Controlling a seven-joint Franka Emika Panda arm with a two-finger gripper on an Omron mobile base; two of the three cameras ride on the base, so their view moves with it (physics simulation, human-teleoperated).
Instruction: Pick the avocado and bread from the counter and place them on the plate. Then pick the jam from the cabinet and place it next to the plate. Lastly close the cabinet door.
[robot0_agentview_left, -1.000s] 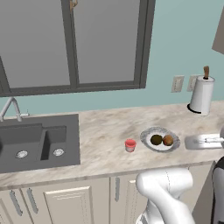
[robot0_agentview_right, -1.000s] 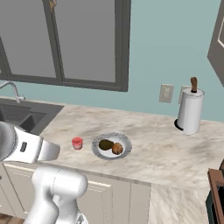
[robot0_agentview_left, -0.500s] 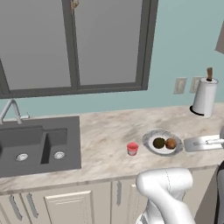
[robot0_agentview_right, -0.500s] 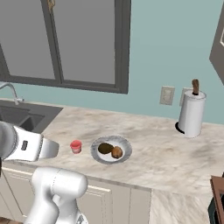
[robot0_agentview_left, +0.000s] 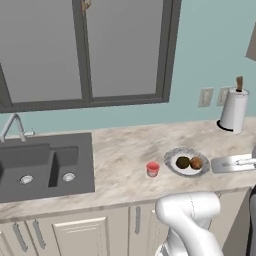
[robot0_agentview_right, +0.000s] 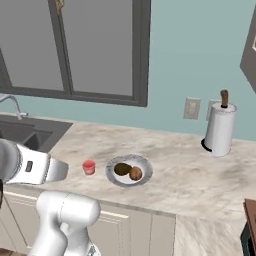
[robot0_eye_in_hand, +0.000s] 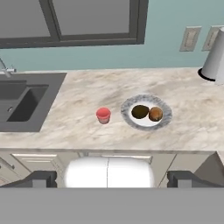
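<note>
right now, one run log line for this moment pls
plate: avocado + bread on it | jam: on counter beside plate | tool: open, empty

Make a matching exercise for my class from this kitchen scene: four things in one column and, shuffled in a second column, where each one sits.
Things:
1. avocado
2. bread
3. jam
4. paper towel roll

Places:
A. on the counter just beside the plate, on the sink side
B. on the plate, the half nearer the jar
C. by the wall, below the outlets
D. on the plate, the half farther from the jar

Pairs: 1-B, 2-D, 3-A, 4-C
</note>
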